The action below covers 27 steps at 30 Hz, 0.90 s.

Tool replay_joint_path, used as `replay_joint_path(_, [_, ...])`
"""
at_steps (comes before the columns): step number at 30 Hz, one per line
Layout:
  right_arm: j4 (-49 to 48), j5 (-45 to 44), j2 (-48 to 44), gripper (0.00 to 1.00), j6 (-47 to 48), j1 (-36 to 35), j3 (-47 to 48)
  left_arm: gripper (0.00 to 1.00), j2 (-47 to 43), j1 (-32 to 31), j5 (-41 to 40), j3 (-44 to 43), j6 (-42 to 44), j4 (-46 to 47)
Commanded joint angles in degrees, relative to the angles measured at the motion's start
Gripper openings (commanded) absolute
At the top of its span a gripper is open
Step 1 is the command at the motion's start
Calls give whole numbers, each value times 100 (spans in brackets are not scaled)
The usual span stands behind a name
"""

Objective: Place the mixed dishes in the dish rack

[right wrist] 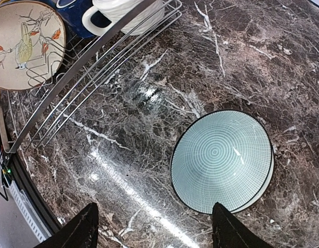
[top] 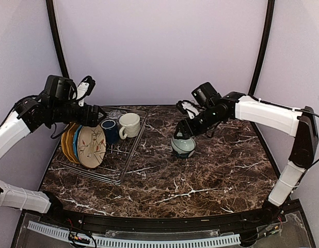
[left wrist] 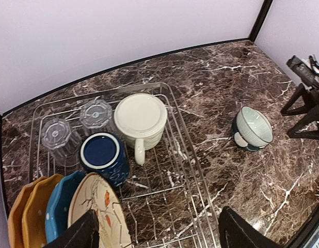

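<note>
Left jaws: the left gripper (left wrist: pixel 157 235) stands wide apart with nothing between the fingers, hanging just above the cream floral plate (left wrist: pixel 100 206).
Right jaws: the right gripper (right wrist: pixel 154 230) is also apart and holds nothing. It hovers over the pale green bowl (right wrist: pixel 219 160) without touching it.
Bowl: it sits tilted on the marble table (right wrist: pixel 262 46), right of the dish rack (left wrist: pixel 185 134) and clear of its wire edge. This is the one dish outside the rack.
Plates: they stand on edge in a row at the near left end of the rack. Two yellow plates (left wrist: pixel 25 217) are outermost, then the blue plate (left wrist: pixel 59 206), then the floral one.
Mugs: the dark navy mug (left wrist: pixel 100 152) and the cream ribbed mug (left wrist: pixel 141 116) sit side by side mid-rack. The cream one is base up. The navy one probably is too, though the view does not settle it.
Glasses: two clear tumblers (left wrist: pixel 56 134) stand at the far left of the rack, behind the navy mug.
Done: plates, mugs and glasses are all in the rack.
Left to do: only the bowl, by my reading. It needs grasping, carrying leftward and setting in the open wire area at the right end of the rack.
Writing: no brand, label or lettering is readable anywhere. The floral plate carries a bird-and-branch picture, and the bowl has fine concentric rings inside.
</note>
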<state>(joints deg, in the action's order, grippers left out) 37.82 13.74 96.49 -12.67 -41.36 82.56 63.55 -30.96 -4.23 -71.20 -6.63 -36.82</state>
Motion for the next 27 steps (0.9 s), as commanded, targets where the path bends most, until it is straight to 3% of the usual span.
replay_joint_path(1, [304, -207, 476, 70, 458, -77, 367, 79, -225, 20, 720, 356, -55, 767])
replay_joint_path(12, [801, -237, 1657, 49, 1168, -100, 1188, 79, -170, 20, 904, 528, -159, 902])
replay_joint_path(27, [1129, -122, 1955, 0, 1425, -135, 1514, 79, -51, 20, 854, 581, -111, 889])
